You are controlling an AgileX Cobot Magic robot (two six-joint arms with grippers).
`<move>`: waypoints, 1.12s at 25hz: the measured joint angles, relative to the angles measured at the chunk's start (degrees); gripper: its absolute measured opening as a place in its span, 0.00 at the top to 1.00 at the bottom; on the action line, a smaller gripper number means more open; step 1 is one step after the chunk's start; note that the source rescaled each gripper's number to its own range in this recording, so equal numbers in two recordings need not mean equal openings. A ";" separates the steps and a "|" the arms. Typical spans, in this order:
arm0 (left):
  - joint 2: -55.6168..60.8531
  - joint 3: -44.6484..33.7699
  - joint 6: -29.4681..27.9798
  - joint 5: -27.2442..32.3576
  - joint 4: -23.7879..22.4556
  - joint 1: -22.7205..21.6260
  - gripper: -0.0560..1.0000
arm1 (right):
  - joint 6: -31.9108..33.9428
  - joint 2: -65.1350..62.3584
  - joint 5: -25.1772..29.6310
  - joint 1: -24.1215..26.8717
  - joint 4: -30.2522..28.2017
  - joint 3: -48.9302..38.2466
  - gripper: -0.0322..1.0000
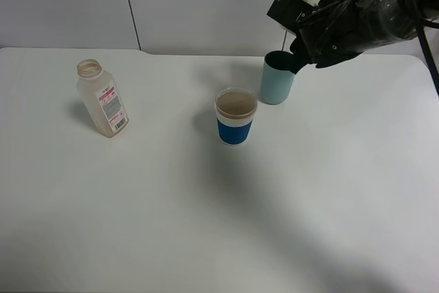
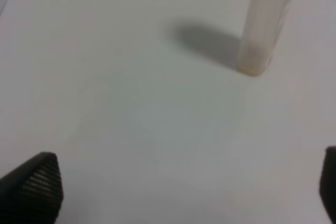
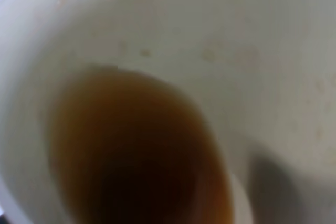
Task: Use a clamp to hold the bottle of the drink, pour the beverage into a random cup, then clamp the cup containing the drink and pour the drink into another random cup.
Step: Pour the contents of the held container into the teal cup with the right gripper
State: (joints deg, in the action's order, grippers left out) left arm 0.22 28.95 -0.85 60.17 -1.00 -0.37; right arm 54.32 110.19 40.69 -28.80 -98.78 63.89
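Above teal cup, pale green cup, brown drink inside

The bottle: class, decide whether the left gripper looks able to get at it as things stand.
Probably yes. The bottle stands upright and alone on the left of the table, and the left wrist view shows it ahead of the open left gripper with only bare table between.

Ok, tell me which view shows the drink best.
The right wrist view: the drink shows close up, a dark brown pool inside the pale cup. The exterior high view shows only a sliver of that cup above the teal cup, no liquid. The left wrist view shows none.
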 joint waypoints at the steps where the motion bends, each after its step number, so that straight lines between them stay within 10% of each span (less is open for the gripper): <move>1: 0.00 0.00 0.00 0.00 0.00 0.00 0.01 | -0.70 0.00 0.58 0.00 0.00 0.00 0.95; 28: 0.00 0.00 0.00 0.00 0.00 0.00 0.01 | -16.10 0.00 4.36 -0.22 0.00 0.10 0.95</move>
State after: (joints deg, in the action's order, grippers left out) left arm 0.22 28.95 -0.85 60.17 -1.00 -0.37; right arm 38.22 110.19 45.05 -29.02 -98.78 63.99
